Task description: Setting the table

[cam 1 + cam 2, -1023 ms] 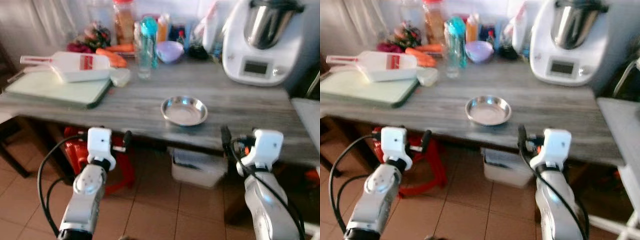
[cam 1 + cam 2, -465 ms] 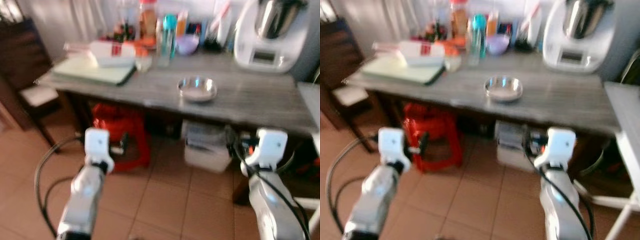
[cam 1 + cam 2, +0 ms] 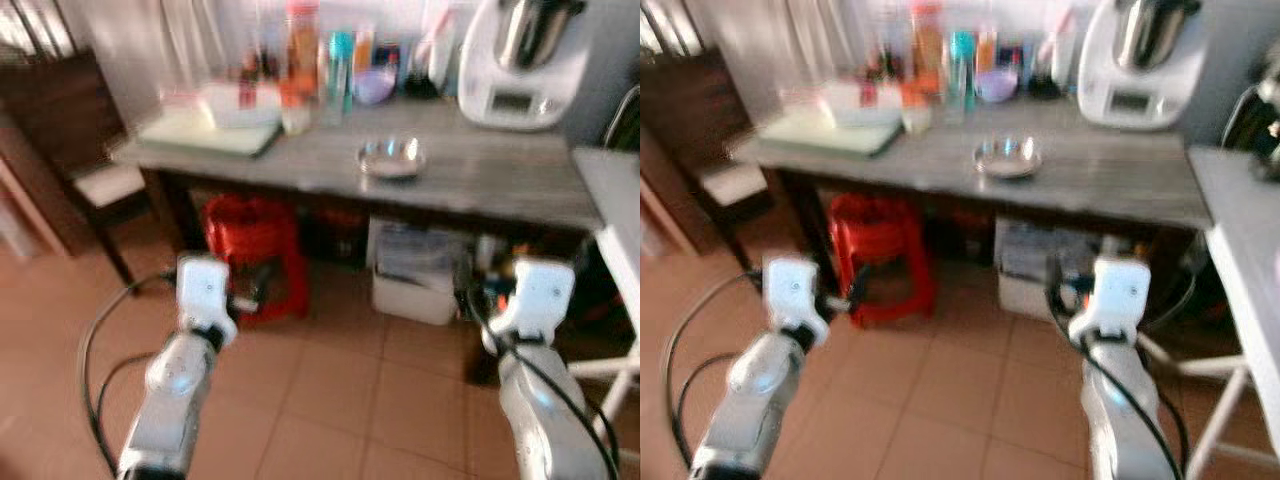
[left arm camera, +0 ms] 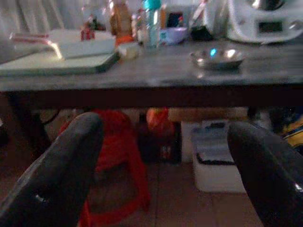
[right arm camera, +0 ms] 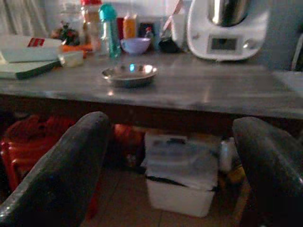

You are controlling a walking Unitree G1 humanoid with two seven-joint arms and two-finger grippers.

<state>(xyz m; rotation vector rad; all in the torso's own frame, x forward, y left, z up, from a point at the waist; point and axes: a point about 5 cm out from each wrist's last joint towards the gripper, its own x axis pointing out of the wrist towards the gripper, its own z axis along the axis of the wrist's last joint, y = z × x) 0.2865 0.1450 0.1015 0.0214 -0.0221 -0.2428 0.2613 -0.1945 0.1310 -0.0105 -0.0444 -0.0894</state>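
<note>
A shallow metal bowl (image 3: 391, 158) stands alone on the grey wooden table (image 3: 480, 185), near its front edge. I stand well back from the table on the tiled floor. My left gripper (image 4: 163, 125) is held low in front of me, open and empty, its fingers (image 4: 71, 161) pointing under the table. My right gripper (image 5: 171, 122) is likewise open and empty, a little higher than the table's top. In the right wrist view the bowl (image 5: 129, 74) lies ahead and above the fingers (image 5: 66, 175).
At the table's back stand a white kitchen machine (image 3: 520, 60), bottles, a purple bowl (image 3: 374, 85), and a white container (image 3: 240, 103) on a cutting board (image 3: 215, 132). Under the table are a red stool (image 3: 255, 240) and a white box (image 3: 415, 275). A dark chair (image 3: 70, 130) stands left, a white surface (image 3: 615, 210) right.
The whole view has pulled back: the table and bowl now sit farther off and more floor shows. Both arms keep the same pose, grippers still open.
</note>
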